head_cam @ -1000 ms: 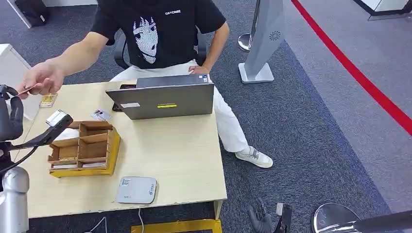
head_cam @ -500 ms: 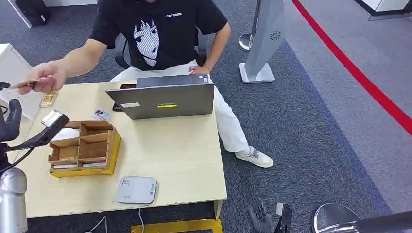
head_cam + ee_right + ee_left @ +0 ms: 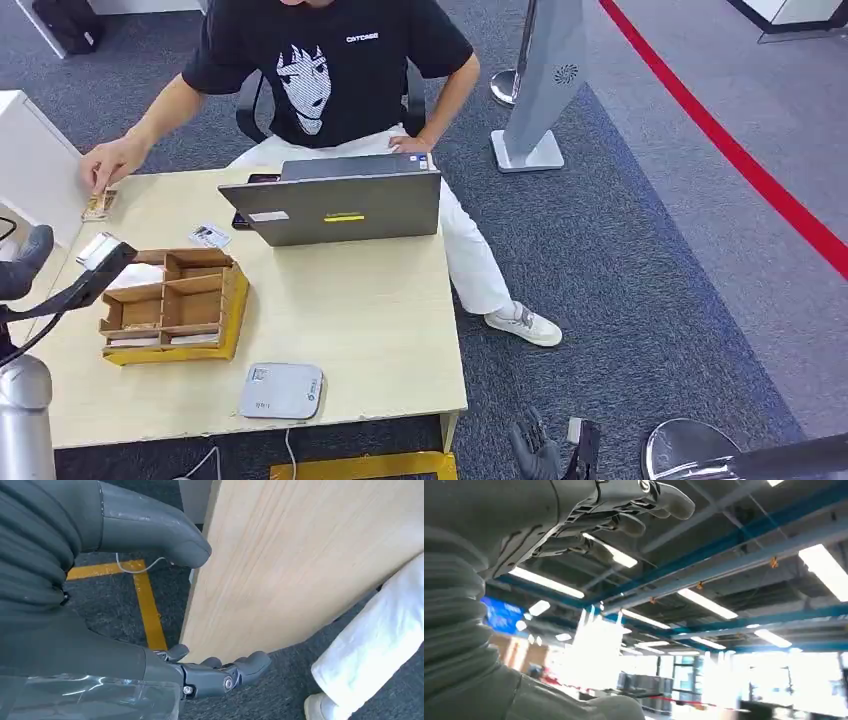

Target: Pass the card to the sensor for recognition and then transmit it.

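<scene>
The left hand (image 3: 614,515) is raised and the right hand (image 3: 200,615) hangs, both spread, holding nothing.

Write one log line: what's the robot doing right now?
left hand: raised, empty | right hand: hanging beside table | person's hand: on card at table corner

Left arm (image 3: 22,420): silver metal cylinder at 8 o'clock in head view, thin black cable looping off it, black link above. Left hand (image 3: 589,520): grey ribbed bellows cover at the wrist, smooth grey palm shell, darker grey fingers (image 3: 624,525) with a round silver screw near the tip joint area, rounded grey thumb. Right hand (image 3: 150,605): same dark grey ribbed cover, thick smooth grey thumb (image 3: 150,530), darker fingers (image 3: 235,672) with a small round silver screw, clear glossy plastic piece beside the wrist. Right arm (image 3: 740,460): dark hand at 5 o'clock in head view.
</scene>
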`<action>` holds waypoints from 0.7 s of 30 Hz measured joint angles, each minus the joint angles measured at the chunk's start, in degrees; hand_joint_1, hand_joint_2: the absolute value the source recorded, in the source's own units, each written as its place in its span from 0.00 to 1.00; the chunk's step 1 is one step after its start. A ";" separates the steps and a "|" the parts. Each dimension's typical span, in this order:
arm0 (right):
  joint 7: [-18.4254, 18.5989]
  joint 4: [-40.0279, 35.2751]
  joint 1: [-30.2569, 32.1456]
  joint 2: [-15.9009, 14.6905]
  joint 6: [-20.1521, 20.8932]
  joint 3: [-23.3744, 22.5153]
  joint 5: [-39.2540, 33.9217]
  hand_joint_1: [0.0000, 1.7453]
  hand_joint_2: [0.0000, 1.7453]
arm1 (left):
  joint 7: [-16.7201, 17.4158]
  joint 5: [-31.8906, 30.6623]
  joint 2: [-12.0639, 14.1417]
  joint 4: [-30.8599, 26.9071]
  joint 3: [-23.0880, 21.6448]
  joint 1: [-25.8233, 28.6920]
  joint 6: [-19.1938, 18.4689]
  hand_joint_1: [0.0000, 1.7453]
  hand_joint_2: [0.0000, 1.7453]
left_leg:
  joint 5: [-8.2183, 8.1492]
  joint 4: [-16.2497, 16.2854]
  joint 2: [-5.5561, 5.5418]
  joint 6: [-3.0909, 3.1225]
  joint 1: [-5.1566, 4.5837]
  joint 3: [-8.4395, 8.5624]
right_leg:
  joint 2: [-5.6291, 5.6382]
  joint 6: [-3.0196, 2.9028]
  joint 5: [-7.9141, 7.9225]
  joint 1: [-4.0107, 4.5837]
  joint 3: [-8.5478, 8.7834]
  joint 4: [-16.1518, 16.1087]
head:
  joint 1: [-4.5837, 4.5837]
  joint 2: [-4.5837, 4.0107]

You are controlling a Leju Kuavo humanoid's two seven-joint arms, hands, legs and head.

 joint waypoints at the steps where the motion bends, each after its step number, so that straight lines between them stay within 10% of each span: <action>1: -0.15 0.00 0.02 0.00 0.00 0.00 -0.24 0.00 1.00 | -2.03 5.29 -0.81 -1.51 0.43 0.56 0.65 0.00 1.00 | 0.00 0.00 0.00 0.00 -0.01 0.00 | 0.00 0.00 0.00 0.00 0.00 0.00 | 0.00 0.00; 6: -1.79 -0.02 0.86 0.00 0.28 -0.94 -3.19 0.00 1.00 | -13.95 38.53 -10.56 -19.59 2.03 11.21 -2.76 0.00 1.00 | -0.23 0.00 0.10 0.10 -0.09 0.00 | 0.12 0.08 -0.07 -0.03 0.02 -0.08 | 0.15 0.00; 12: -2.78 -0.28 2.76 -0.26 1.49 -3.56 -5.44 0.00 1.00 | -26.23 51.60 -18.73 -31.36 8.25 25.92 -9.35 0.00 1.00 | -0.39 0.00 0.04 0.23 -0.11 0.00 | -0.01 0.19 -0.27 -0.05 0.05 -0.11 | 0.22 0.00; 15: -2.95 -0.37 3.25 -0.52 1.84 -4.94 -5.57 0.00 1.00 | -28.37 58.56 -22.05 -31.80 14.91 28.68 -17.69 0.00 1.00 | -0.38 -0.01 0.04 0.22 -0.04 0.02 | -0.01 0.18 -0.27 -0.04 0.06 -0.11 | 0.11 0.00; 21: -2.95 -0.59 3.46 -0.74 1.81 -6.14 -5.57 0.00 1.00 | -29.00 59.02 -24.54 -32.28 21.89 30.20 -19.94 0.00 1.00 | -0.28 -0.01 0.01 0.12 -0.02 0.09 | -0.01 0.12 -0.23 0.00 0.11 -0.07 | 0.09 0.00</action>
